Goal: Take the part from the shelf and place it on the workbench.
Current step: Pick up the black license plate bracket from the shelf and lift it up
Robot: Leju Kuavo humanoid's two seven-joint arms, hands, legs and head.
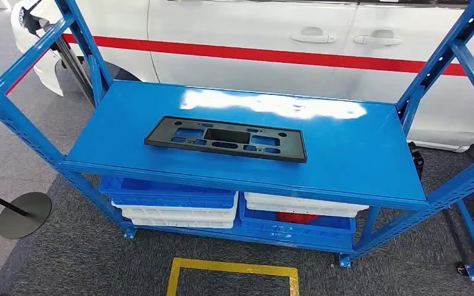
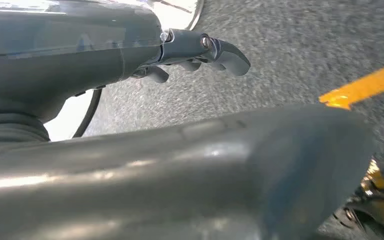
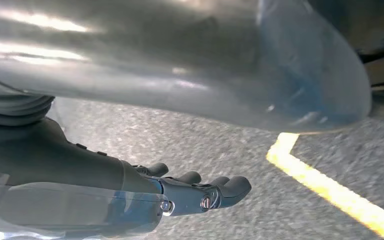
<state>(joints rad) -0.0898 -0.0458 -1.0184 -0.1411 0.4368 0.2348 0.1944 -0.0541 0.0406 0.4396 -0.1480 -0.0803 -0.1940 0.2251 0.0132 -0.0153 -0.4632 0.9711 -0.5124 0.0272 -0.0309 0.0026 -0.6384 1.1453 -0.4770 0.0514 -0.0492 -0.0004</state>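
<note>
Head view, part: a flat black part with cut-out openings lies on the top level of the blue shelf, a little left of middle, nothing touching it.
Head view, below: blue and white bins stacked on the lower level, something red in the right-hand one.
Head view, surroundings: a white car with a red stripe stands behind the shelf; a yellow floor marking sits on the grey carpet in front; a round black stand base off to the left.
Left wrist view: the left hand hangs over the carpet, fingers loosely extended and apart, holding nothing.
Right wrist view: the right hand likewise hangs above the carpet near a yellow line, fingers apart and lightly curved, nothing in it.
</note>
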